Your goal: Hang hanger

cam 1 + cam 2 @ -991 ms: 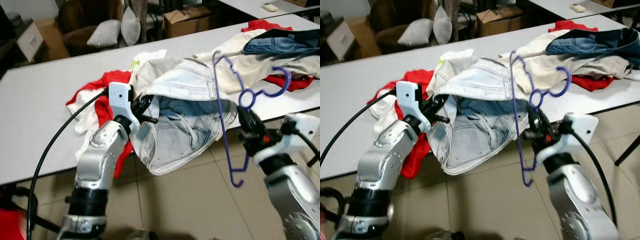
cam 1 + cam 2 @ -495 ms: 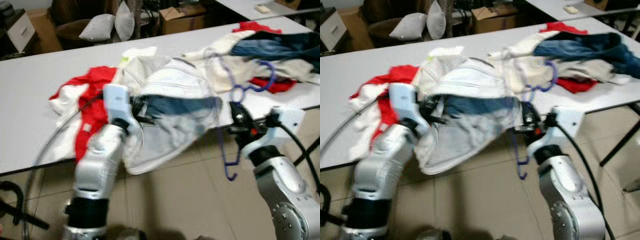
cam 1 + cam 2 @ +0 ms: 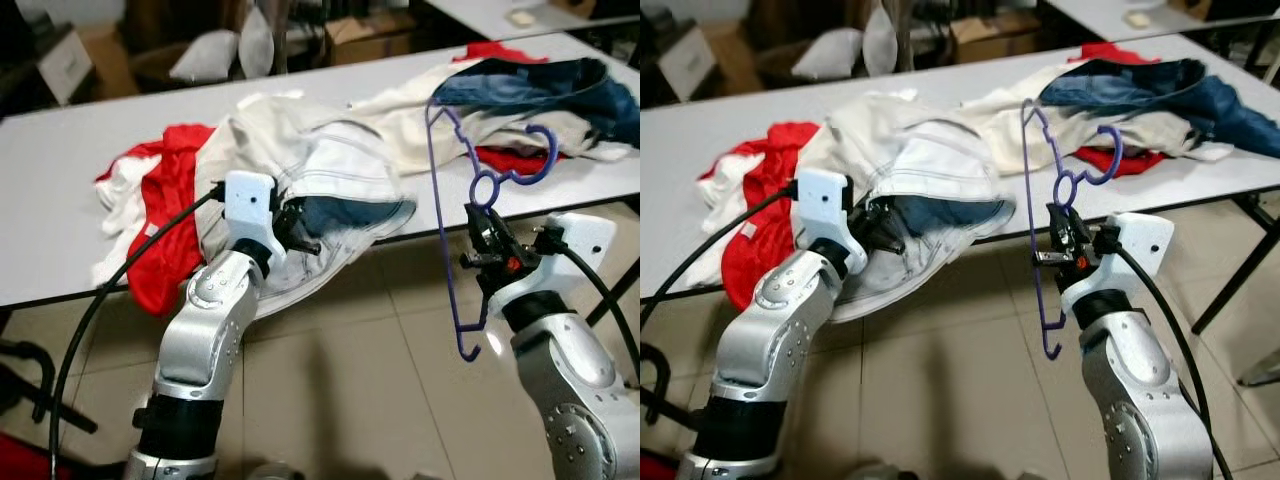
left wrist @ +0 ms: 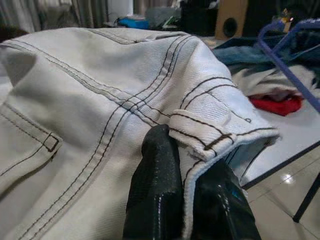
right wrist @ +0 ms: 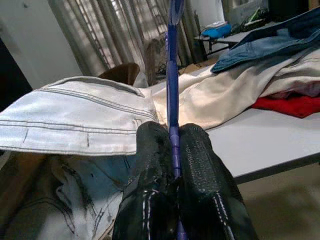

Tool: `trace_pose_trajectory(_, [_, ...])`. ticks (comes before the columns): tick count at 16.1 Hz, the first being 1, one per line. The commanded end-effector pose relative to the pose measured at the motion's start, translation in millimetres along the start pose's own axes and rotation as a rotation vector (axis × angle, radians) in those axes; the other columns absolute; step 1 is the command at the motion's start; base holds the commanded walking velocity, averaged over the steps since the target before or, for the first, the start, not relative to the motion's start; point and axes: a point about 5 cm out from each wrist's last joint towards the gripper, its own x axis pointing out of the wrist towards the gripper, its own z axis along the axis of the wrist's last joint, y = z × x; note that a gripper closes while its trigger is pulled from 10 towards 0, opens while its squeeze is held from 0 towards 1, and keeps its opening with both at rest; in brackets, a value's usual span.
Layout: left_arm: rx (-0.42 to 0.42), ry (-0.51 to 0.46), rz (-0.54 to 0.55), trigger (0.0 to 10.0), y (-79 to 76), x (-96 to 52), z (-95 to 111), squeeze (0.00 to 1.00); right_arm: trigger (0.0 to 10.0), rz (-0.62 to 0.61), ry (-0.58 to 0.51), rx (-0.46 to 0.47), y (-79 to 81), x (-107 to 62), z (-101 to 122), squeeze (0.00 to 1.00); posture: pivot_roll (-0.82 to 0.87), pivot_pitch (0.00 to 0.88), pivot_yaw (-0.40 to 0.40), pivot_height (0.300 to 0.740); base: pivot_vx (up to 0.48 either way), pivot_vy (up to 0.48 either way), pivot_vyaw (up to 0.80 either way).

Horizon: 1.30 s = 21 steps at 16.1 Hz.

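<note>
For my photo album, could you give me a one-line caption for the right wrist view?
Right gripper pinching a purple hanger, pale jeans and a table beyond.

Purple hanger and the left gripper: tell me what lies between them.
In the left eye view, the white jeans, pinched by the left gripper, spread toward the purple hanger held by the right gripper; then bare table edge and floor.

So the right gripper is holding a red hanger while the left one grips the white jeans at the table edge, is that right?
Not quite. The hanger pinched in the right gripper is purple, not red, as the right wrist view shows. The rest holds: the left gripper grips the white jeans at the table edge.
</note>
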Motion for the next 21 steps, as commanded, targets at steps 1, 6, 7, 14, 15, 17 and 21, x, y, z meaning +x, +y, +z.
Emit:
trace_pose_trajectory(1, [0.012, -0.012, 0.010, 10.0, 3.8, -1.3, 4.2, 0.00, 10.0, 0.015, -0.014, 0.005, 3.3, 0.4, 2.5, 0.00, -0.01, 0.046, 0.097, 0.740, -0.289, 0.000, 0.00])
trace_pose_trajectory(6, [0.010, -0.004, 0.011, 10.0, 2.5, -2.9, 3.2, 0.00, 10.0, 0.022, -0.012, -0.001, 3.6, 0.3, 3.1, 0.00, 0.00, 0.051, 0.090, 0.740, -0.286, 0.000, 0.00])
trace_pose_trajectory(7, [0.010, -0.004, 0.011, 10.0, 2.3, -3.0, 3.2, 0.00, 10.0, 0.022, -0.012, -0.001, 3.6, 0.3, 3.1, 0.00, 0.00, 0.051, 0.090, 0.740, -0.266, 0.000, 0.00])
trace_pose_trajectory(14, [0.039, 0.049, -0.005, 10.0, 7.9, -11.1, -17.6, 0.00, 10.0, -0.001, 0.075, -0.054, -9.0, -13.7, -16.9, 0.00, 0.00, 0.051, 0.093, 0.740, 0.000, -0.042, 0.00])
trace_pose_trajectory(15, [0.052, 0.068, -0.015, 10.0, 8.0, -13.8, -23.2, 0.00, 10.0, -0.013, 0.086, -0.052, -11.7, -15.9, -19.7, 0.00, 0.00, 0.051, 0.093, 0.740, 0.000, -0.371, 0.00])
trace_pose_trajectory(17, [0.057, 0.076, -0.042, 10.0, 5.2, -15.1, -25.9, 0.00, 10.0, -0.009, 0.091, -0.052, -10.2, -16.6, -22.4, 0.00, 0.00, 0.051, 0.093, 0.740, 0.000, -0.409, 0.00])
trace_pose_trajectory(21, [0.052, 0.071, -0.063, 10.0, 2.5, -14.1, -26.0, 0.00, 10.0, -0.007, 0.084, -0.055, -8.9, -15.8, -23.3, 0.00, 0.00, 0.045, 0.094, 0.740, 0.000, -0.409, 0.00])
